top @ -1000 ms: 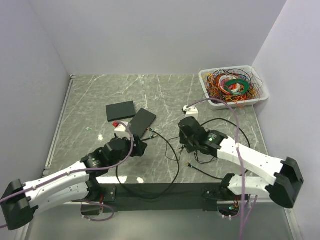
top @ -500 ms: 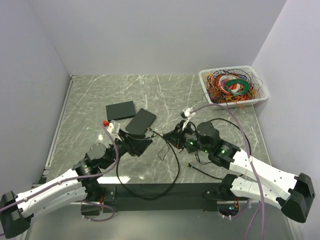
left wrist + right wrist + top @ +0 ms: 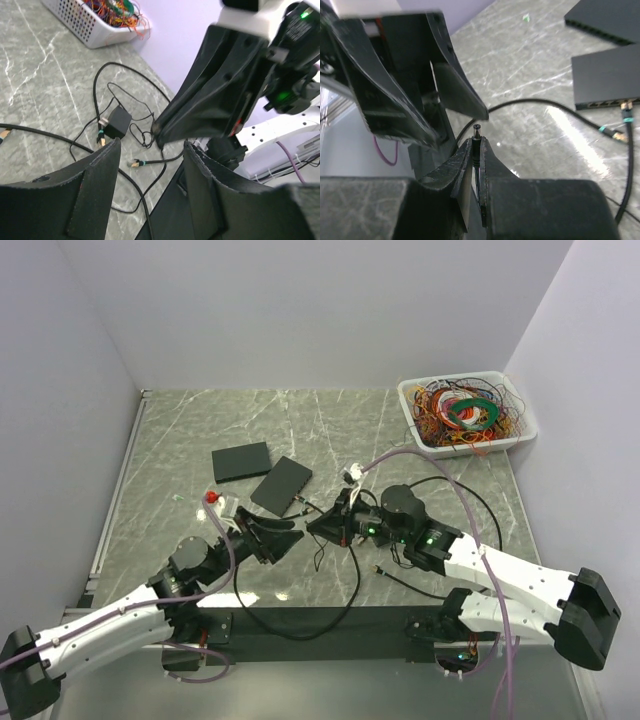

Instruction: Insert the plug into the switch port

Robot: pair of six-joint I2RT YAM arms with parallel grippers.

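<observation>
Right pincer (image 3: 476, 146) pinches plug (image 3: 476, 131) near its tip; left pincer (image 3: 150, 150) spread, just beside. Risk: pincers collide, or thin grip slips and plug drops near of switch (image 3: 281, 485).

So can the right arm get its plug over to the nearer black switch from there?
Probably yes: the right end effector pinches the plug, and only cables on the table lie between it and the nearer switch. The open left end effector sits close beside, not across that path.
</observation>
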